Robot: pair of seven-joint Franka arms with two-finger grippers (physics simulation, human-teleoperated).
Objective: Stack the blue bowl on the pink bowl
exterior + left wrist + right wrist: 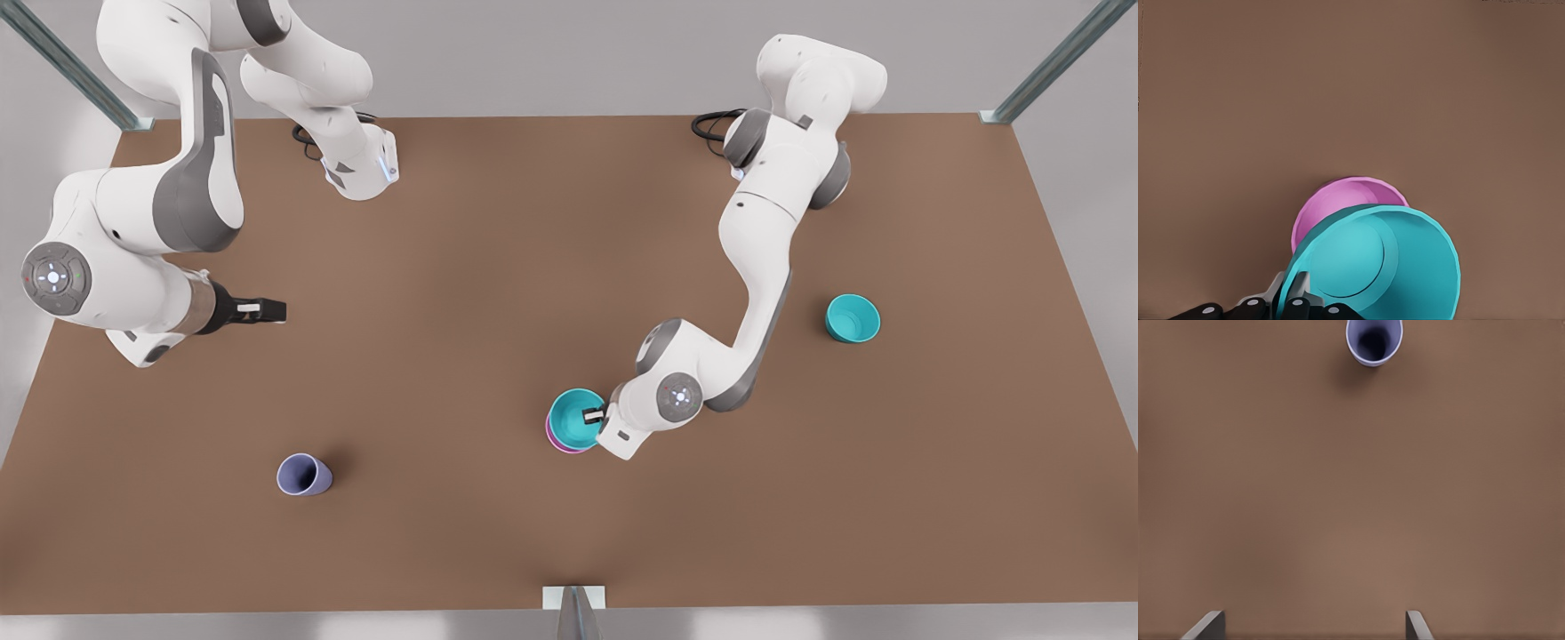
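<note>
Nearest the front camera stands the lavender cup (304, 474), well away from the pink bowl (562, 441) and no part of this step. At the pink bowl, the left gripper (594, 414) has its jaws clamped on the rim of the blue bowl (576, 420), which hangs tilted just over it, offset so a pink crescent shows. A good placement would level and centre it before letting go. Far from the pink bowl, the right gripper (1315, 625) waits, jaws apart.

Lavender cup (304, 474) upright on brown table (498, 267), turquoise cup (853, 318) well apart
</note>
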